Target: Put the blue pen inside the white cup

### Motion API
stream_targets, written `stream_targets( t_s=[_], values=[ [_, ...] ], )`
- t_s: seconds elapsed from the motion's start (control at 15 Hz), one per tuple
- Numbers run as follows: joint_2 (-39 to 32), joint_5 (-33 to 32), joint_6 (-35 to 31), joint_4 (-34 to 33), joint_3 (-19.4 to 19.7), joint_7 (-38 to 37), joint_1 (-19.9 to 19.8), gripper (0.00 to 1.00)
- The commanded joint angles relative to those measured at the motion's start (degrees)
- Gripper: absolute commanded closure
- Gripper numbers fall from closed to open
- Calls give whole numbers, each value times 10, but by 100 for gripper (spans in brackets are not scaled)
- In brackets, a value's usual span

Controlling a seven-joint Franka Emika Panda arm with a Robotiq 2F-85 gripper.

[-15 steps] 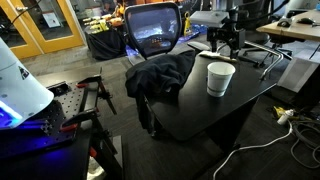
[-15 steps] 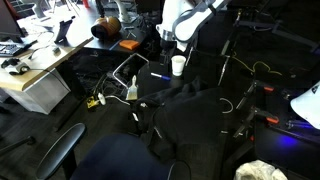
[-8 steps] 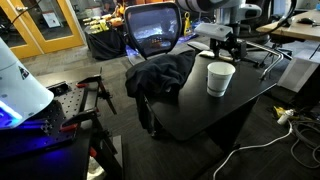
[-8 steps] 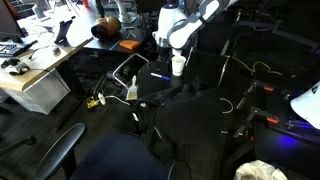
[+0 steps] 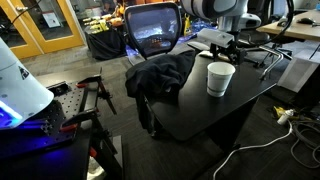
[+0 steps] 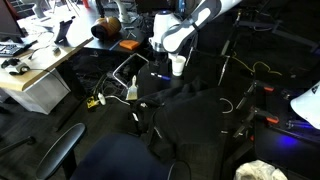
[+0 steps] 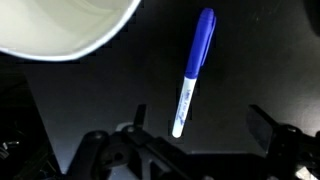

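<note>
The white cup (image 5: pixel 220 78) stands upright on the black table (image 5: pixel 200 110); it also shows in an exterior view (image 6: pixel 178 66) and as a rim at the top left of the wrist view (image 7: pixel 70 25). The blue pen (image 7: pixel 193 68) with a blue cap and white barrel lies flat on the table, seen in the wrist view and an exterior view. My gripper (image 7: pixel 200 125) is open and empty, hovering above the pen's white end, its fingers on either side. In an exterior view the gripper (image 5: pixel 228 48) is behind the cup.
A dark jacket (image 5: pixel 160 75) lies on the table's left part, in front of an office chair (image 5: pixel 152 30). Cables (image 5: pixel 265 150) run on the floor. A desk with clutter (image 6: pixel 50 55) stands off to the side.
The arm has moved left and lower toward the table behind the cup. The cup has not moved.
</note>
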State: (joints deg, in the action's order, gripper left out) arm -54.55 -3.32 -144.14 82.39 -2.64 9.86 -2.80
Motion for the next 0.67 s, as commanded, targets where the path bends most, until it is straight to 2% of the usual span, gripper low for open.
stream_targets(
  t_s=[0.0, 0.27, 0.6],
  values=[
    [-27, 12, 60, -59, -9, 11, -6, 0],
    [-48, 11, 86, -94, -10, 17, -5, 0],
    [-75, 10, 80, -124, -10, 23, -6, 0]
  ],
)
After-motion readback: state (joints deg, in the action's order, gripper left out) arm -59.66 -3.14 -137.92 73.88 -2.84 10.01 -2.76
